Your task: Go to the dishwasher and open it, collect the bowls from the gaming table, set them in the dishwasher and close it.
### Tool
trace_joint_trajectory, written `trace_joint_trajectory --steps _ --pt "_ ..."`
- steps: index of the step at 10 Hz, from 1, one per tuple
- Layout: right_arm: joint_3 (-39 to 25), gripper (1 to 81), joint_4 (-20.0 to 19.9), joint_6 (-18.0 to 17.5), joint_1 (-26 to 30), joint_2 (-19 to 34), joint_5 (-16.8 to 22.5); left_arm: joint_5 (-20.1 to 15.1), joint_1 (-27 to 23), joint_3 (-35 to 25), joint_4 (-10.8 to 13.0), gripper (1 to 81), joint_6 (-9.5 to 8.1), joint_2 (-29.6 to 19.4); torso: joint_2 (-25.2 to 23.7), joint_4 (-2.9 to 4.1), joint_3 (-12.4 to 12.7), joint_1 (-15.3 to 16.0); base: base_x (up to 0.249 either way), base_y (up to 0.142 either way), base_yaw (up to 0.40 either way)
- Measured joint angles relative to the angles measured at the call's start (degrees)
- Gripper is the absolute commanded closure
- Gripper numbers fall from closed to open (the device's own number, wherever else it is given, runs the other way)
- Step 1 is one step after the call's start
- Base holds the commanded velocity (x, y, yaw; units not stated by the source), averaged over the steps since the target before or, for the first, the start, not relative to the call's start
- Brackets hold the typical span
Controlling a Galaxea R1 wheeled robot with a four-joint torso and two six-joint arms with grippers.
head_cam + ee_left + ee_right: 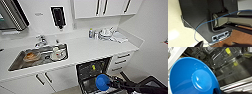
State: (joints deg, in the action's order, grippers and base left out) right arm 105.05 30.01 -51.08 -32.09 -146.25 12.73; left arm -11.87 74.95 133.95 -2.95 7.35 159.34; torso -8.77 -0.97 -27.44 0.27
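**Blue bowl held over the open dishwasher**

While the built-in dishwasher (93,72) with the dark interior is standing open under the white countertop (85,48), the small round bright blue bowl (102,82) is being held above its lowered door. In the head view the bowl is tipped on edge, its hollow turning toward the right gripper; being round, it has no long axis. In the right wrist view the bowl (193,77) is showing its glossy inside, with wire racks and a yellow part (228,50) beyond. The right gripper (111,83) is pinching the bowl's rim, its dark arm reaching in low from the right. Whether the left gripper's (199,44) fingers are spread cannot be told.
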Motion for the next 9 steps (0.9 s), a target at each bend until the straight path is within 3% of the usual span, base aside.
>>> trace_joint_trajectory --steps 3,6,7,9 --pt "5.89 81.1 -0.28 0.10 4.61 -8.27 7.80 0.02 2.28 0.39 0.00 1.0 0.72 0.39 0.00 0.00 -0.02 0.00 0.000 0.000 0.000" --pt "8.74 81.1 -1.07 0.23 10.37 -11.25 12.70 0.57 1.54 0.39 0.01 1.0 1.46 0.83 0.00 0.00 -0.02 0.00 0.000 0.000 0.000" --pt "9.95 1.0 -1.46 0.20 10.56 -10.97 13.42 0.55 1.68 0.39 0.01 1.0 1.46 0.80 0.00 0.00 -0.02 0.00 0.000 0.000 0.000" --pt "11.69 1.0 -3.45 0.17 10.24 -8.33 13.97 0.57 1.84 0.39 0.04 1.0 1.46 0.80 0.00 0.00 -0.02 0.00 0.000 0.000 0.000"
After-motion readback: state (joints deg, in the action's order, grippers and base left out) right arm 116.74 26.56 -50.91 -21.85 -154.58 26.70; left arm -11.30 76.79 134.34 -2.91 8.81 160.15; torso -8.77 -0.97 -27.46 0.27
